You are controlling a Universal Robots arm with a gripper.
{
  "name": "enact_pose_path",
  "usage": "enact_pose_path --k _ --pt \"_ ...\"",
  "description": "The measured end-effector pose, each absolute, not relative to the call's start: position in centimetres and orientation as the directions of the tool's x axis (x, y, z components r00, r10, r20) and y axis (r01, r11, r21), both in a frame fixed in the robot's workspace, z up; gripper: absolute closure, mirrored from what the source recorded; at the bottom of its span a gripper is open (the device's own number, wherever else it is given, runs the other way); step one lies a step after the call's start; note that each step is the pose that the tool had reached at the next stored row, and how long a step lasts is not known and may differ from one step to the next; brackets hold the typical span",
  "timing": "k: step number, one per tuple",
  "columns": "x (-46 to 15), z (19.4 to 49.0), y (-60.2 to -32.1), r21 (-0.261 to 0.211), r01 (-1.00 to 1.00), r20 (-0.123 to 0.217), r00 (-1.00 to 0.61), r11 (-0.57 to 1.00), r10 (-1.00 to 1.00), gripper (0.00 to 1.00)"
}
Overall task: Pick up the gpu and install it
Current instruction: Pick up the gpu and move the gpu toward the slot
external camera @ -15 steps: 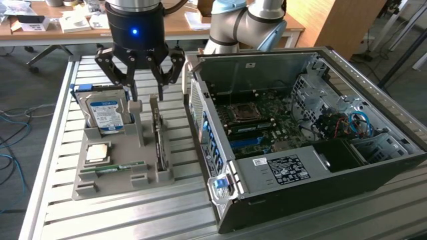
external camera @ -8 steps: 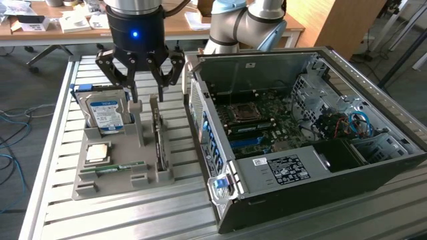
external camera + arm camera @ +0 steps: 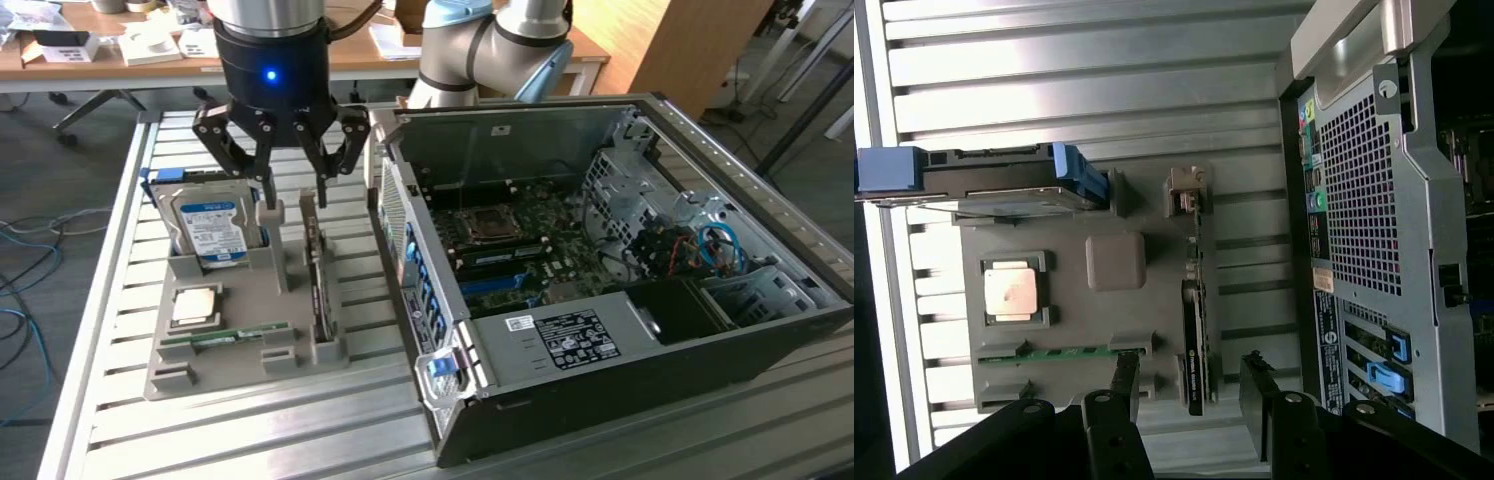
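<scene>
Spread wide, the black gripper [image 3: 294, 182] hangs just above the thin dark gpu card [image 3: 318, 278] standing edge-up in its grey tray [image 3: 200, 372], so I'd centre it squarely over that top edge before closing.

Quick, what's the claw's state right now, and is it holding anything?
Claw: open, holding nothing, poised just above the gpu, which stands on edge in the grey tray.

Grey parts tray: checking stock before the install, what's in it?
In the tray: a hard drive standing upright, a processor chip lying flat, a green memory stick, and the gpu on edge. The drive's and gpu's lower edges are hidden in their slots.
</scene>
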State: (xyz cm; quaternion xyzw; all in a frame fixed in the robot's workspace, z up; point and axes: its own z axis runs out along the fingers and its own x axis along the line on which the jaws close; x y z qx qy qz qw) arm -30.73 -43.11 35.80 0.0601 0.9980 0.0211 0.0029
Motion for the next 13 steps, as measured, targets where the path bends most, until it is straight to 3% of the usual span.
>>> enact_pose_path --k 13 --pt "-30.73 35.3 -43.11 0.042 0.12 -0.003 -0.993 0.992 0.12 0.47"
